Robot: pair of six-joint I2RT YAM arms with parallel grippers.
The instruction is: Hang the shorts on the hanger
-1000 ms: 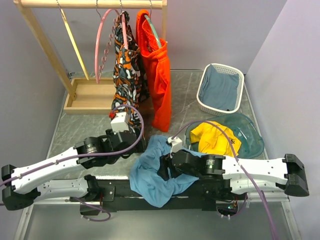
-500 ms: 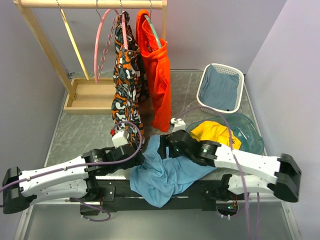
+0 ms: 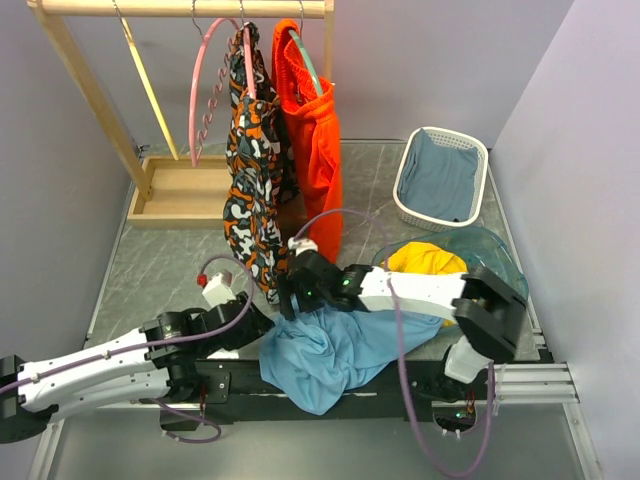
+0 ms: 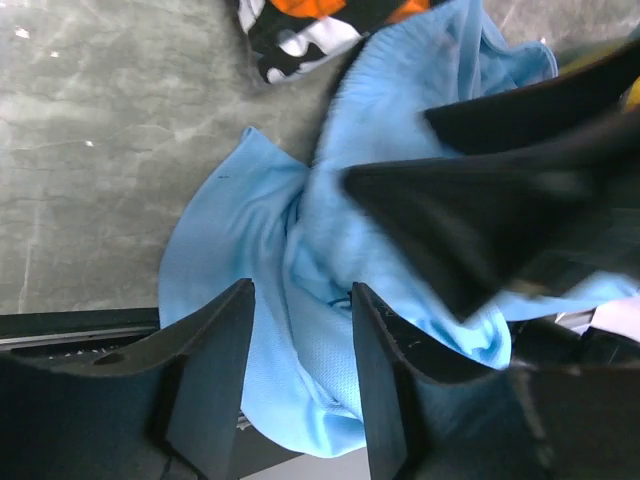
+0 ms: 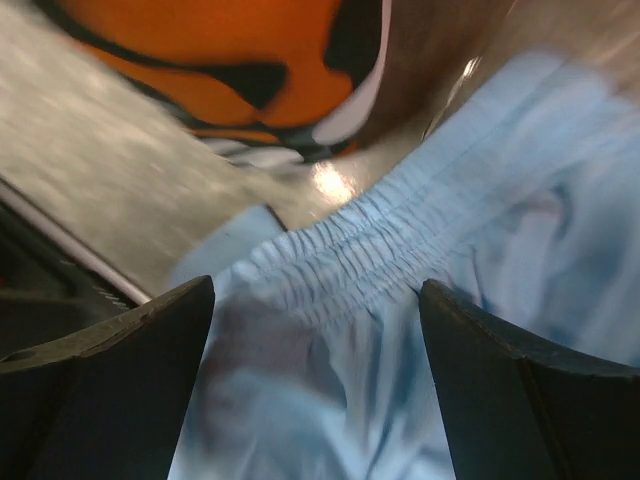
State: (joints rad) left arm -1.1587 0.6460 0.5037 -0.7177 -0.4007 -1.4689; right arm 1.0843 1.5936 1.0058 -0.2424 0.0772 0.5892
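Note:
The light-blue shorts (image 3: 330,355) lie crumpled at the table's near edge, between the two arms. In the left wrist view a fold of the shorts (image 4: 290,250) runs between my left gripper's (image 4: 300,290) jaws, which stand partly apart and do not pinch it. In the top view that left gripper (image 3: 262,318) is at the shorts' left edge. My right gripper (image 3: 286,295) hovers over the far left edge, jaws wide open (image 5: 315,290) just above the gathered waistband (image 5: 350,255). The pink hanger (image 3: 205,90) hangs bare on the rail.
The wooden rack (image 3: 180,8) also carries a cream hanger (image 3: 150,90), a patterned garment (image 3: 255,170) and orange shorts (image 3: 318,160). A white basket (image 3: 478,150) holds grey-blue cloth. A teal bowl (image 3: 500,265) holds yellow cloth. The patterned garment's hem hangs close above my right gripper.
The right arm swung left across the shorts to their far left edge and its jaws widened. The left arm drew back toward the near edge and its jaws narrowed around a fold.

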